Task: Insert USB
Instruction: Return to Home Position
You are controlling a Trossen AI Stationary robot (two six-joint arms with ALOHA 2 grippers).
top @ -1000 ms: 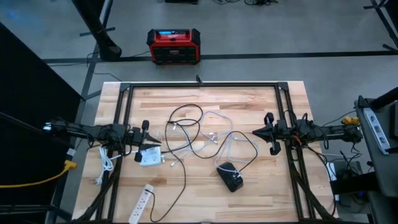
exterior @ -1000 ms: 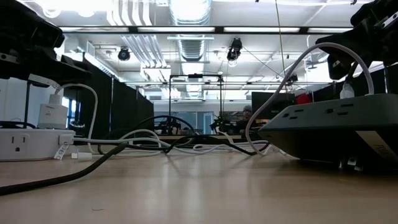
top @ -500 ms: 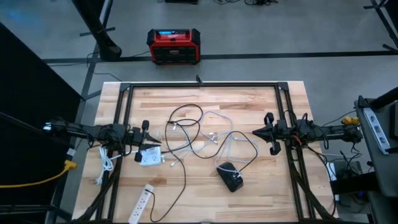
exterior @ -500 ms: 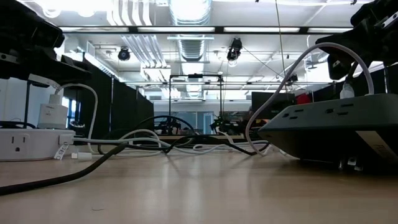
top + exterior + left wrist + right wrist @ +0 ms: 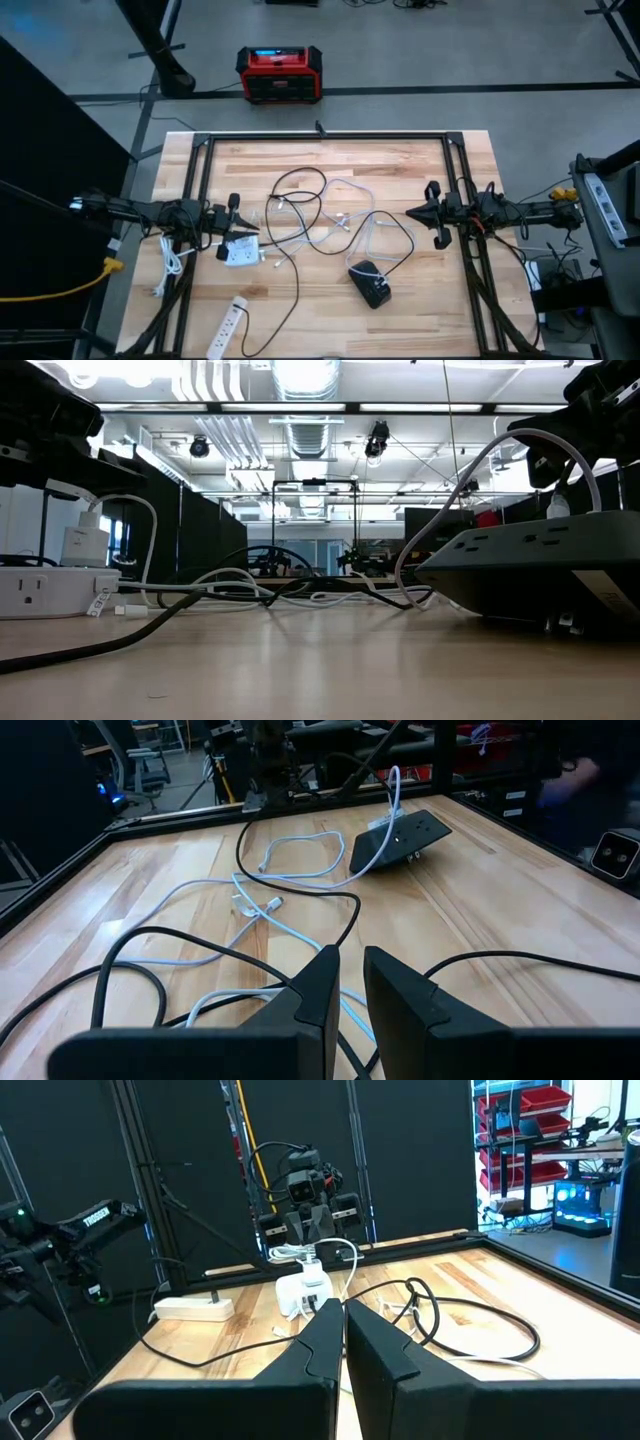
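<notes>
High view: black strip [image 5: 371, 285] lies lower centre on the counter [image 5: 330, 160], with a white cable [image 5: 372, 232] plugged in. White strip [image 5: 240, 253] sits centre-left, beside the left fingers [image 5: 310, 995]. Right fingers [image 5: 318, 1342] are centre-right. Both pairs narrow, empty.

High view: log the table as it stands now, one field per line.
table: wooden top
left gripper: left side, by the white outlet extension, empty
right gripper: right side, empty
black outlet extension: front of centre, pale cable plugged in
long white power strip: front left
cables: black and pale, tangled at centre
</notes>
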